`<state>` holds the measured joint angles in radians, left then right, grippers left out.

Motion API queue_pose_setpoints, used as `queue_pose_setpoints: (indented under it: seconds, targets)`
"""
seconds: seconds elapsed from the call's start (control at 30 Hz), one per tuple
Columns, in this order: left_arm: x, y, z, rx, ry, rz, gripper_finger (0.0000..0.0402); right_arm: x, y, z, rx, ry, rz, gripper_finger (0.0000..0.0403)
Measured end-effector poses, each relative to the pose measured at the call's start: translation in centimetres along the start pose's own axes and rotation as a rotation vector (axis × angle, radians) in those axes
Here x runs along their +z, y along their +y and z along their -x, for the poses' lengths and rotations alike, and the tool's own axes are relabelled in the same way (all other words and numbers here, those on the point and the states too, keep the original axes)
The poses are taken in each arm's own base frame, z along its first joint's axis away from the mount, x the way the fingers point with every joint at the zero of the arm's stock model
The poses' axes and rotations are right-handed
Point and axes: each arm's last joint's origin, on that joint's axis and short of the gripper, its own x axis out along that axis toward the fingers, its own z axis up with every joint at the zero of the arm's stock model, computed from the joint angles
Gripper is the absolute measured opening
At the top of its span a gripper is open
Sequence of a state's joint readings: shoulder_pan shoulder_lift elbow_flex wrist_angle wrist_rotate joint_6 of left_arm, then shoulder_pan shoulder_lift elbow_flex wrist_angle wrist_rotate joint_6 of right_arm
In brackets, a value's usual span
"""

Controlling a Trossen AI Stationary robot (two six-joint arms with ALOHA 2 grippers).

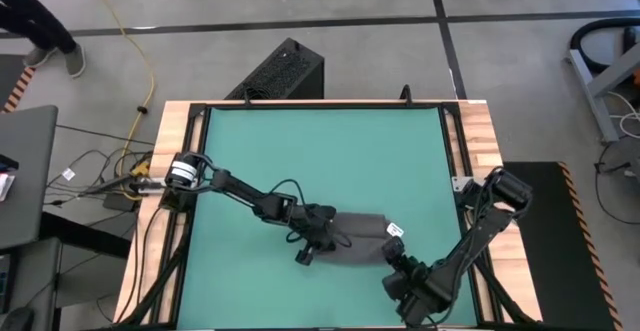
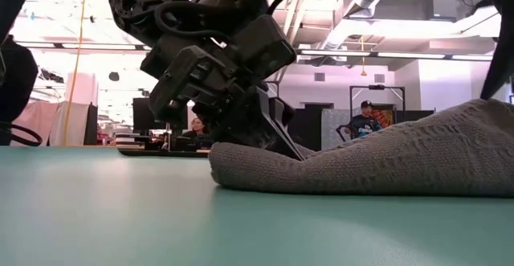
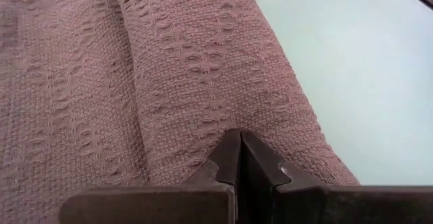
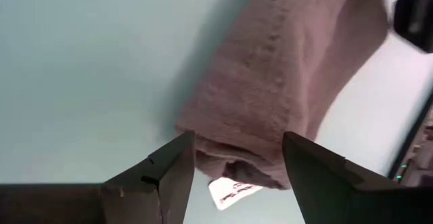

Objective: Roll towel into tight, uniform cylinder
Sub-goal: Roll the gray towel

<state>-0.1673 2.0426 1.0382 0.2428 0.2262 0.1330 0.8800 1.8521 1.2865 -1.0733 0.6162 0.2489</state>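
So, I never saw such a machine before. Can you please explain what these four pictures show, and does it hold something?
It is a robot with two dark arms at a table, each ending in a two-finger pincer. One picture looks straight down, one looks level across the green mat, and two come from cameras on the wrists. On the mat lies a rolled dark grey towel with a white tag. The left pincer is shut, its tips against the towel. The right pincer stands open at the tag end. Neither visibly holds the towel.

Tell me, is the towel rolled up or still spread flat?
Rolled up: the towel lies as a narrow bundle on the green mat, its end layers showing by the white tag.
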Motion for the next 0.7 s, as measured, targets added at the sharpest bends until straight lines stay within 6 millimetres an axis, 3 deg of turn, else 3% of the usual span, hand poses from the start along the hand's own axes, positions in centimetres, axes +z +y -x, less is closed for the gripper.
queue_pose_setpoints:
  seconds: [0.2, 0.47, 0.6, 0.7]
  targets:
    - [-0.1, 0.2, 0.0, -0.008, 0.000, 0.010, 0.0000, 0.2, 0.5, -0.6, 0.011, 0.006, 0.122, 0.0246]
    - [-0.1, 0.2, 0.0, -0.017, -0.004, 0.005, 0.0000, -0.2, 1.8, -4.0, 0.002, 0.107, 0.212, 0.0246]
    - [-0.1, 0.2, 0.0, -0.034, -0.006, 0.005, 0.0000, -0.9, 2.5, -5.2, -0.037, 0.061, 0.186, 0.0244]
    - [-0.1, 0.2, 0.1, -0.037, 0.000, 0.006, 0.0000, -0.9, 2.7, -5.6, -0.027, 0.034, 0.106, 0.0220]
